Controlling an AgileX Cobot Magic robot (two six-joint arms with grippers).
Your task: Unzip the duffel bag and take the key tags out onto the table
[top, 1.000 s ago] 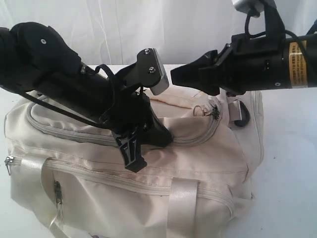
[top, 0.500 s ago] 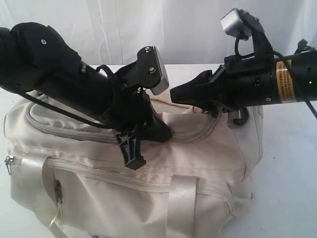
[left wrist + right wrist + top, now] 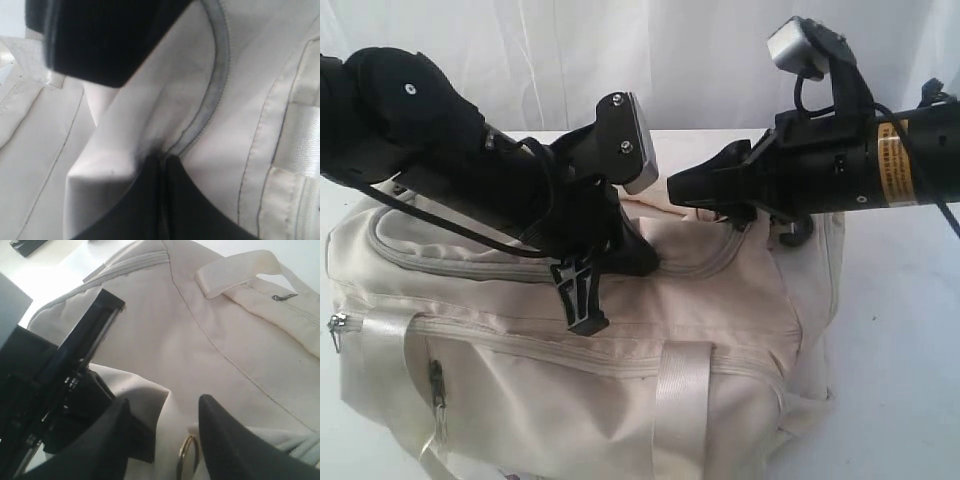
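Note:
The cream duffel bag [image 3: 620, 380] lies on the white table [image 3: 905, 330] with its top zipper [image 3: 220, 85] closed where it shows. My left gripper [image 3: 642, 264] is shut, pinching a raised fold of the bag's top fabric [image 3: 120, 165] beside that zipper; in the left wrist view the left gripper [image 3: 162, 159] has its jaws pressed together. My right gripper [image 3: 673, 187] hovers open just over the bag's top. The right wrist view shows a gold ring pull [image 3: 186, 455] between the right gripper [image 3: 164, 401] fingers, not touching either one. The key tags are hidden.
A side pocket zipper pull [image 3: 438, 385] and a satin webbing strap [image 3: 685, 400] face the camera. A dark D-ring [image 3: 798, 230] sits at the bag's right end. A carry handle [image 3: 235, 270] arches over the far side. White cloth hangs behind the table.
The right gripper has come down over the bag's top, covering the ring pull in the exterior view. The left gripper keeps its pinch, and the top fabric has shifted slightly.

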